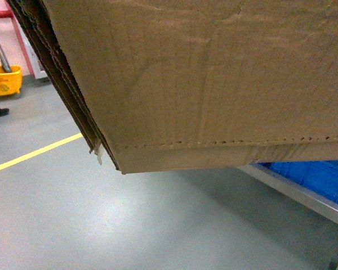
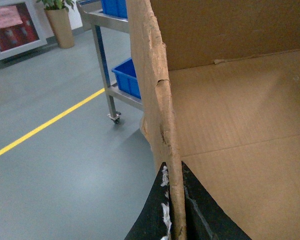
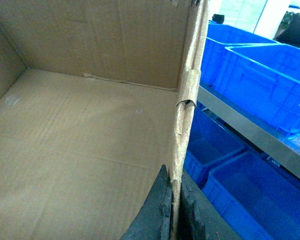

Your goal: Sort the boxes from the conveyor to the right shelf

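A large brown cardboard box (image 1: 214,79) fills most of the head view, held up off the floor, its perforated seam low on the side. In the left wrist view my left gripper (image 2: 174,200) is shut on the box's torn left wall (image 2: 157,90). The right wrist view has my right gripper (image 3: 174,210) shut on the box's right wall (image 3: 190,85). The box's inside (image 3: 80,145) is empty. The steel shelf (image 1: 296,188) lies at the lower right, just under the box. The conveyor is out of view.
Blue bins (image 3: 250,90) sit on the shelf tiers right beside the box's right wall. A wheeled steel rack (image 2: 107,75) with blue bins (image 2: 127,77) stands ahead on the left. A yellow floor line (image 1: 34,152) crosses the grey floor. A yellow mop bucket (image 1: 4,80) is far left.
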Robot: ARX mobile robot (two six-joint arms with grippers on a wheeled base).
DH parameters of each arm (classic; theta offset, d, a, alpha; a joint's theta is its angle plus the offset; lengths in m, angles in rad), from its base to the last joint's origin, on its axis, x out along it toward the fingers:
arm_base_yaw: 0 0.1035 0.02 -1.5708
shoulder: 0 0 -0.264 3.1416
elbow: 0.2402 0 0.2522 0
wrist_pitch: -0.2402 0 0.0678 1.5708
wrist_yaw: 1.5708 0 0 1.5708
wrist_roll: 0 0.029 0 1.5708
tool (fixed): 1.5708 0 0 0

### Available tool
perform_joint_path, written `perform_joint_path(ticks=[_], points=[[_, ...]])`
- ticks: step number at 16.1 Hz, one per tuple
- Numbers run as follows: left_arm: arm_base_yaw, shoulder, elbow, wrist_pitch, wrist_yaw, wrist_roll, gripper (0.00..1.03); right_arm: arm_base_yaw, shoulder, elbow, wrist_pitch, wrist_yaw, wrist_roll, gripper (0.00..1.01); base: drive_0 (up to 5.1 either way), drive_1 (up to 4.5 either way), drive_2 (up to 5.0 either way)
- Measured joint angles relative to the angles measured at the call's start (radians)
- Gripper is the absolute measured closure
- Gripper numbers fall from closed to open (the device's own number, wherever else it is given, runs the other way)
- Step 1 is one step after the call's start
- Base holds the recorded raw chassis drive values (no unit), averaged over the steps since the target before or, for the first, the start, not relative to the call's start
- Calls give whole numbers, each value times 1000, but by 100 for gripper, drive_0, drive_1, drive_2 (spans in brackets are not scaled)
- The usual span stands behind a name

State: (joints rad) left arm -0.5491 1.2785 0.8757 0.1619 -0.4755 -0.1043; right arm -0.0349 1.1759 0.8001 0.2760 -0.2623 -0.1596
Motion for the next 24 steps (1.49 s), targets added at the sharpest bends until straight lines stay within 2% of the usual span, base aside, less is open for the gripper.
perform_joint_path(ticks=[5,8,11,24], points=[[1,0,0,-3,-2,0,101,2,0,0,-3,0,0,99,-140,-140,-140],[5,-7,0,1,-5,0,101,2,-4,0,6,-2,0,99,186,-7,-639],[-1,-1,0,-10,1,0,101,-4,-2,-5,-8,0,0,99,-190,-95,-286],[2,-1,1,-3,0,0,101,-3,0,-6,1,0,-3,99,-136,-136,-136]])
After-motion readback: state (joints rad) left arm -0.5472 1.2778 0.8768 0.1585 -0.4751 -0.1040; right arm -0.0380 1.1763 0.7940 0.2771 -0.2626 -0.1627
